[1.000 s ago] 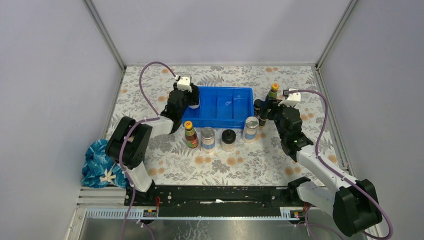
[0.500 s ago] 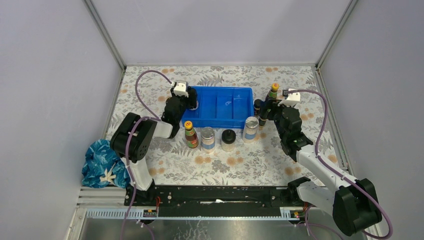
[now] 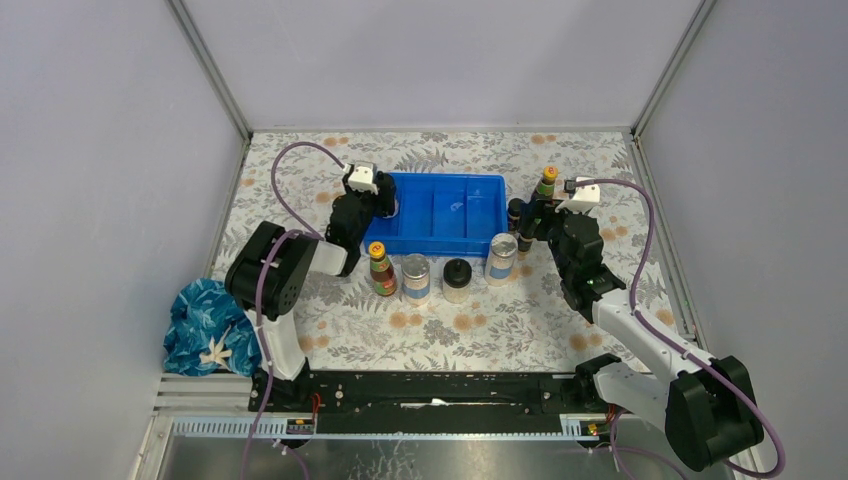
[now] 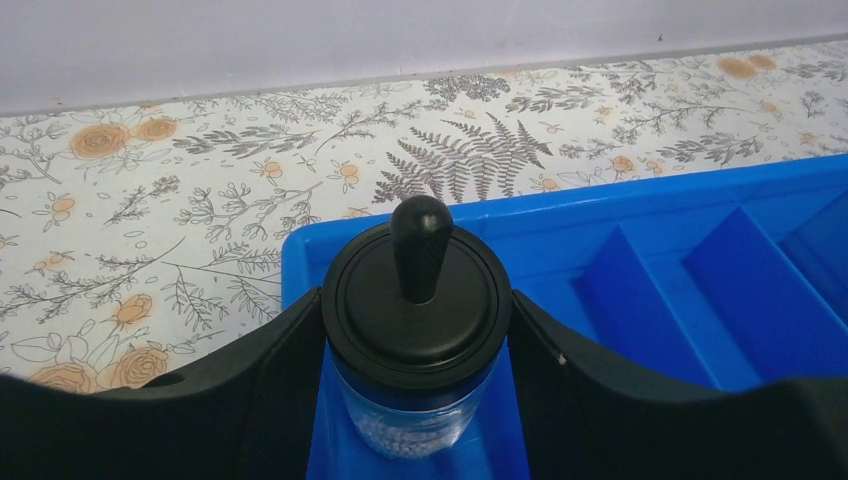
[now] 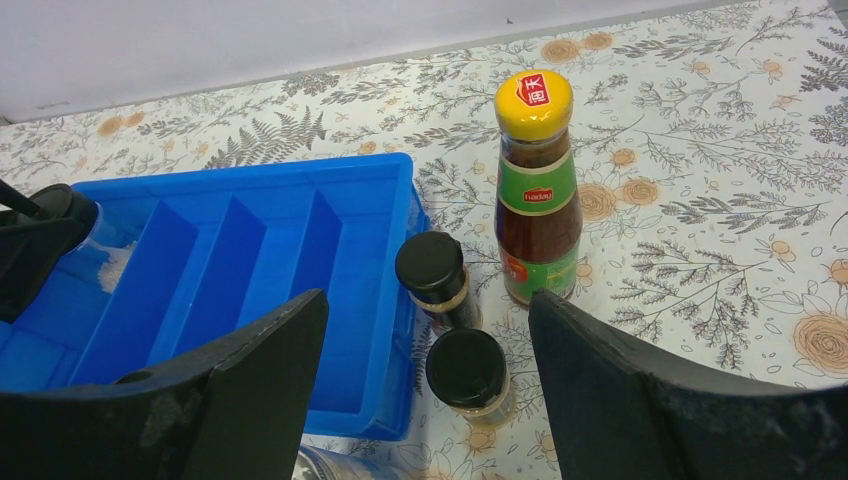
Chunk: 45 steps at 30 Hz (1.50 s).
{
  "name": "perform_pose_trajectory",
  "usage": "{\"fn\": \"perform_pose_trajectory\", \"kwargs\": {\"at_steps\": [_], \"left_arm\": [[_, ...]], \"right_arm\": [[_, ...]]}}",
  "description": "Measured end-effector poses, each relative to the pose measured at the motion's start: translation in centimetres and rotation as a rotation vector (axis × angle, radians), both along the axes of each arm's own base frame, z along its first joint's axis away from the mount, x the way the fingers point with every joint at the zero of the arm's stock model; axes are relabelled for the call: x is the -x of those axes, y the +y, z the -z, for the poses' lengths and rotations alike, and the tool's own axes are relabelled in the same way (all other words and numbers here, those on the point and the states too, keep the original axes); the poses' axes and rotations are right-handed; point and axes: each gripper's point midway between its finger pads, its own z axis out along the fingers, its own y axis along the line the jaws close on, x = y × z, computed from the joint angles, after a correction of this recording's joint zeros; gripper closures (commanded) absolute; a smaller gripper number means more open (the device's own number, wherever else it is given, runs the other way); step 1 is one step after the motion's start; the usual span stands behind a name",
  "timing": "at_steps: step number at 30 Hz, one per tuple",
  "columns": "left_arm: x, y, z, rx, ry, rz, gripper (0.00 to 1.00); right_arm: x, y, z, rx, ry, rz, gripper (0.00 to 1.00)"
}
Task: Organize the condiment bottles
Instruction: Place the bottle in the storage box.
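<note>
Left wrist view: my left gripper is clamped on the black-domed jar, clear glass with white grains under a knobbed lid. It sits low in the end compartment of the blue tray, and I'd keep it upright and feel for the floor before letting go. My right gripper is spread wide and empty above two tiny black-capped bottles beside the tray, with the yellow-capped bottle just beyond.

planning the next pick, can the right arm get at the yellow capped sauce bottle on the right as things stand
Probably yes: the right hand is open and faces the sauce bottle. Two small black-capped bottles stand nearer, slightly left of the line, and might get nudged.
</note>
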Motion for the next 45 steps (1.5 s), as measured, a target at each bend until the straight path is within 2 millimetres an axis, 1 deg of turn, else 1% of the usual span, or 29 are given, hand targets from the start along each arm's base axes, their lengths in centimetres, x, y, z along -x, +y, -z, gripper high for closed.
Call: {"fn": "perform_pose_trajectory", "kwargs": {"at_steps": [4, 13, 14, 17, 22, 27, 33, 40, 45], "left_arm": [[-0.3, -0.2, 0.4, -0.004, 0.008, 0.007, 1.0], [-0.9, -0.4, 0.2, -0.014, 0.018, 0.008, 1.0], [-1.0, -0.4, 0.2, -0.015, 0.02, 0.008, 0.98], [-1.3, -0.5, 0.3, -0.02, 0.029, 0.008, 0.84], [-1.6, -0.6, 0.4, -0.03, 0.041, 0.008, 0.68], [-1.8, -0.6, 0.4, -0.039, 0.045, 0.009, 0.54], [-2.1, -0.7, 0.4, -0.044, 0.055, 0.009, 0.44], [-2.2, -0.7, 0.4, -0.045, 0.058, 0.008, 0.38], [-2.2, -0.7, 0.4, -0.045, 0.059, 0.008, 0.36]], "right_arm": [[0.0, 0.0, 0.0, 0.003, 0.0, 0.0, 0.19], [-0.1, 0.0, 0.6, 0.008, 0.015, 0.0, 0.19], [-0.1, 0.0, 0.6, 0.008, 0.015, 0.0, 0.19], [-0.1, 0.0, 0.6, 0.009, 0.015, 0.0, 0.19], [-0.2, 0.1, 0.7, 0.01, 0.019, 0.0, 0.19], [-0.2, 0.1, 0.9, 0.011, 0.022, 0.0, 0.19], [-0.2, 0.1, 0.8, 0.011, 0.022, 0.0, 0.19], [-0.2, 0.1, 0.8, 0.011, 0.022, 0.0, 0.19], [-0.2, 0.1, 0.8, 0.011, 0.022, 0.0, 0.19]]}}
